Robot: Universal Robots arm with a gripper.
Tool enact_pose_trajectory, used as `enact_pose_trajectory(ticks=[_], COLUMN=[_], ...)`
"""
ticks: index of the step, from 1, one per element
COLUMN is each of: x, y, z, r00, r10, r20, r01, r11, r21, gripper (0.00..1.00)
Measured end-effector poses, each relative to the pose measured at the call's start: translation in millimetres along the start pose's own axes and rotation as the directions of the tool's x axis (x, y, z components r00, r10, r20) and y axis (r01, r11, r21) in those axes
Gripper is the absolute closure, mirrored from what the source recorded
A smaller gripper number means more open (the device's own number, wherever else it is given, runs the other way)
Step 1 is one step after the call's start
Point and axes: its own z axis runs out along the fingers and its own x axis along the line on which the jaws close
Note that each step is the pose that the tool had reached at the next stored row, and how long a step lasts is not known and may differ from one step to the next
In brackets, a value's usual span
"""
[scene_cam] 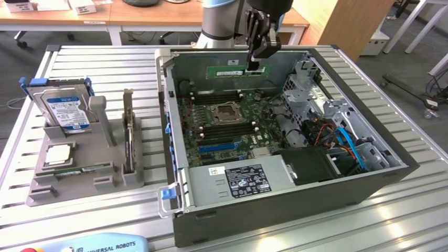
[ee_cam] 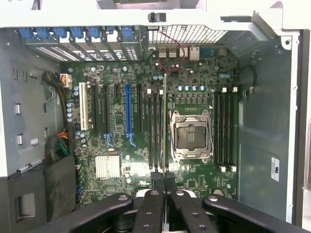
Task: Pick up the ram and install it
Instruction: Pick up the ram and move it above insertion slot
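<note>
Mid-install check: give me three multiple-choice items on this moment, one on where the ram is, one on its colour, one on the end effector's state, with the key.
1. Where is the ram?
A. Held above the motherboard of the open case
B. Seated in a motherboard slot
C. Outside the case, on the exterior view's left

2. What colour is the ram's board?
A. Red
B. Green
C. Blue

3. What is the end effector doing?
A. Open and empty
B. Shut on nothing
C. Shut on the ram

Key:
1 A, since the exterior view shows the stick hanging clear above the board.
2 B, since it shows as a green strip against the case wall.
3 C, since in the wrist view the fingers press on both sides of its edge.
</note>
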Motion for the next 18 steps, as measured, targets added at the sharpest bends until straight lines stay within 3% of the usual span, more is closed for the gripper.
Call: enact_pose_trajectory(ticks=[6, 18], x=[0.0, 0.4], y=[0.0, 0.1], z=[1.6, 21.8], r00=[1.0, 1.0], r10=[0.0, 0.0], r20=[0.0004, 0.0003], r01=[0.0, 0.0], r11=[1.0, 1.0], r21=[0.0003, 0.0026], gripper=[0.88, 0.88])
